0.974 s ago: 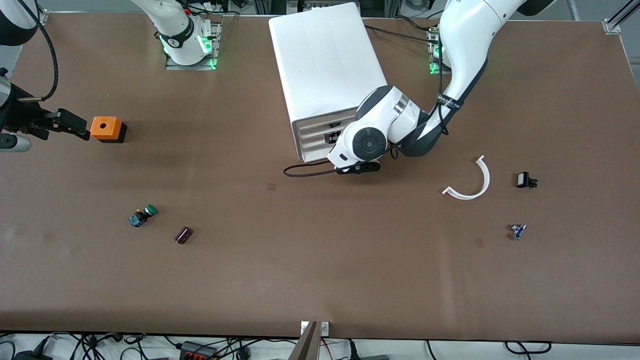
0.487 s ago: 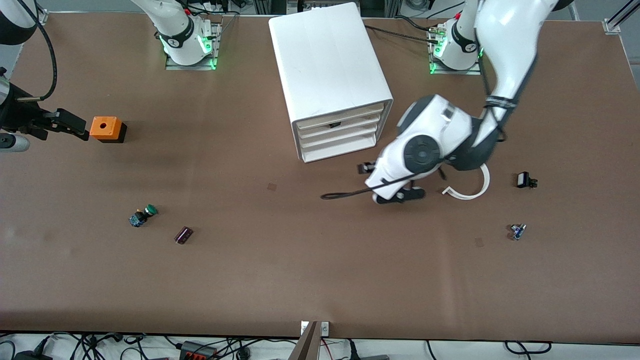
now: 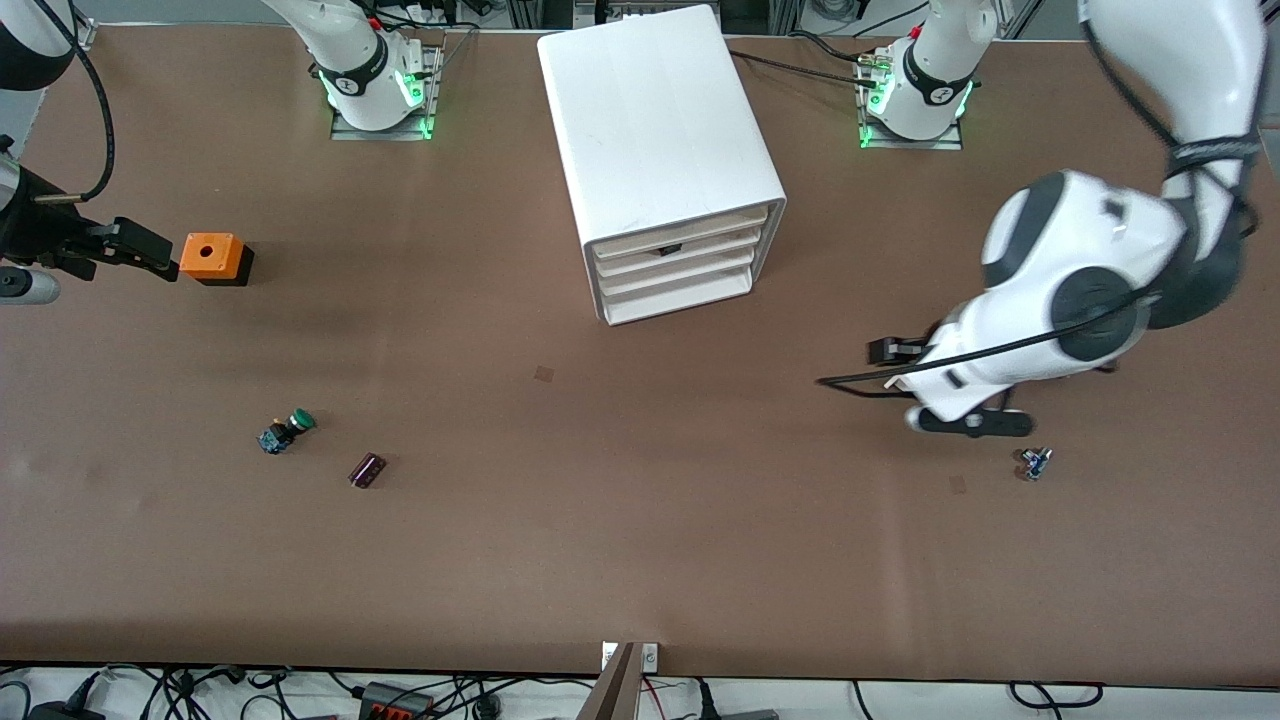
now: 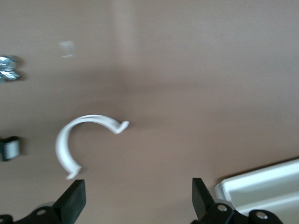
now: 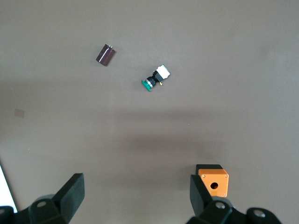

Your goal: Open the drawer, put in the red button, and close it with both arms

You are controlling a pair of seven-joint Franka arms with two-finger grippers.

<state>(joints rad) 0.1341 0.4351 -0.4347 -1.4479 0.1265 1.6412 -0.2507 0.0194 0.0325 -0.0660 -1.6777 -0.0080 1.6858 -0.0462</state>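
Observation:
The white cabinet (image 3: 660, 140) stands near the robots' bases in the middle of the table. Its top drawer (image 3: 688, 231) sits level with the two drawers below it. The red button is not in view. My left gripper (image 3: 893, 352) is open and empty in the air, over the table beside a white curved strip (image 4: 74, 140), away from the cabinet toward the left arm's end. It also shows in the left wrist view (image 4: 138, 201). My right gripper (image 3: 150, 252) is open and empty beside an orange box (image 3: 213, 258), and waits. It also shows in the right wrist view (image 5: 135, 196).
A green-capped button (image 3: 288, 430) and a dark cylinder (image 3: 367, 469) lie toward the right arm's end, nearer the front camera. A small blue and silver part (image 3: 1035, 462) lies near the left arm's hand. A small black part (image 4: 9, 148) lies by the curved strip.
My left arm has drawn back from the cabinet's drawers and swung toward its own end of the table, over the white curved strip. The right arm has not moved.

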